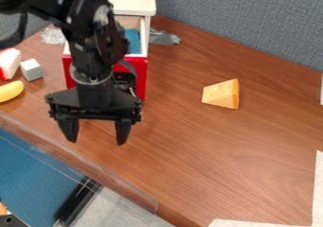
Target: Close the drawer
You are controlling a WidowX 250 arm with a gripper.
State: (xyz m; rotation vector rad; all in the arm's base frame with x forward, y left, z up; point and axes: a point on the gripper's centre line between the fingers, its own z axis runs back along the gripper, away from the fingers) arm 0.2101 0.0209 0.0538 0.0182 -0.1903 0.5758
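Black two-finger gripper (pixel 96 140) spread wide, holding nothing, before the open white-sided drawer with red front (pixel 140 74); blue item (pixel 132 40) inside. Brown wooden table (pixel 189 150) edge near gripper's fingertips; yellow wedge-shaped block (pixel 221 94) well apart, view-right of gripper.

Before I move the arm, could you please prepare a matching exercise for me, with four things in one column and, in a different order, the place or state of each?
Column 1
1. Drawer
2. Gripper
3. Cheese wedge
4. Gray block

Column 2
A. On the table, to the right of the gripper in the view
B. Near the yellow banana, at the left of the view
C. Pulled out, with something blue inside
D. In front of the drawer in the view, with its fingers apart

Right pairs: 1-C, 2-D, 3-A, 4-B
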